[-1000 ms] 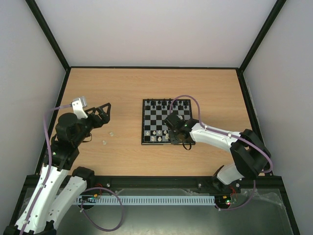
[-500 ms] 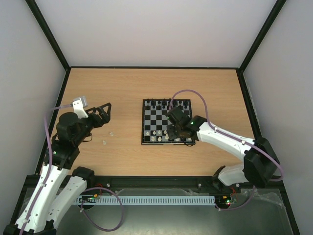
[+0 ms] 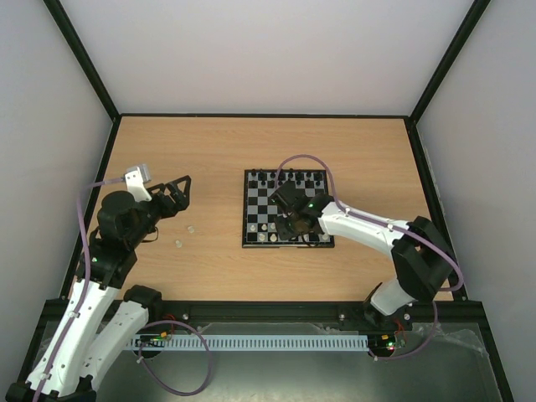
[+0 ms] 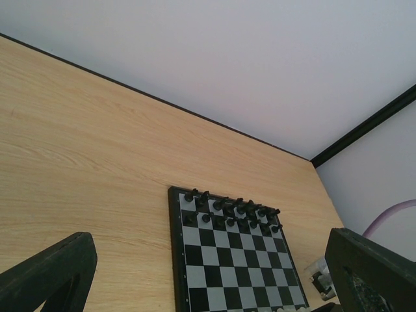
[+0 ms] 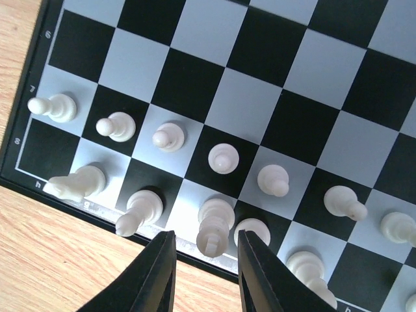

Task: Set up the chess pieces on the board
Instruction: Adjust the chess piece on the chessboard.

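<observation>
Board (image 3: 246,209) near edge: right gripper (image 5: 207,260) jaws narrow, loosely astride white chessman (image 5: 214,227), neighbouring chessmen (image 5: 144,209) crowding close. Left of board: left gripper (image 3: 177,194) jaws wide, 2 loose chessmen (image 3: 191,227) on the table.

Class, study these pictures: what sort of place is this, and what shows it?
Probably a robot lab test cell: a wooden table boxed in by plain white panels on black framing, a left arm and right arm bolted at its near edge, and a small chessboard.

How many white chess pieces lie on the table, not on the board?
2. Both lie on the table left of the board: one white piece closer to it, the other piece slightly nearer the front edge. More may be hidden.
</observation>
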{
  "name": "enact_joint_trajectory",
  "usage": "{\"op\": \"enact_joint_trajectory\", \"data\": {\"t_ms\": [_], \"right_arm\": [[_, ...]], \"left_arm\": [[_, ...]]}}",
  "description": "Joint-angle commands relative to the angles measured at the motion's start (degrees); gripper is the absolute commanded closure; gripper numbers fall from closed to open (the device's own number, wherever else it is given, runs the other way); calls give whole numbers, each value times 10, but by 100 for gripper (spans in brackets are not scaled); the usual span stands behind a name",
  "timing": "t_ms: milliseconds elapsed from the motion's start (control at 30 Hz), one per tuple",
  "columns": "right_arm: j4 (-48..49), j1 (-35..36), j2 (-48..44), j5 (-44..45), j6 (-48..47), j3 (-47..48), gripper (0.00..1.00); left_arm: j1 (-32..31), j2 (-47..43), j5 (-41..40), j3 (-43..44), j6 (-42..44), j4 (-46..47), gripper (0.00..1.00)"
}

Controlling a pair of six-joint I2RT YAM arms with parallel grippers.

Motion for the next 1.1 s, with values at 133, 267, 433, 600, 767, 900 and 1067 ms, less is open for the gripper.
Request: {"op": "enact_joint_trajectory", "data": {"t_ms": [133,267,433,600,767,900,1067], "right_arm": [[-10,9,33,2,-13,18,73],[-10,11,38,3,-13,16,75],[-8,12,40,2,-14,18,80],[-9,17,41,2,-13,19,84],[-13,22,37,3,-9,16,87],[-15,25,34,5,-7,11,88],[-15,28,28,6,-2,5,89]], "left_arm": [[3,2,-1,-4,-4,13,1],[3,3,-2,-6,-4,13,0],[3,3,-1,-6,-5,15,1],[3,2,-3,-8,-5,14,0],[3,1,-4,-8,-5,13,1],[3,0,-4,-9,-5,13,1],[3,0,-3,-11,-7,15,1]]}}
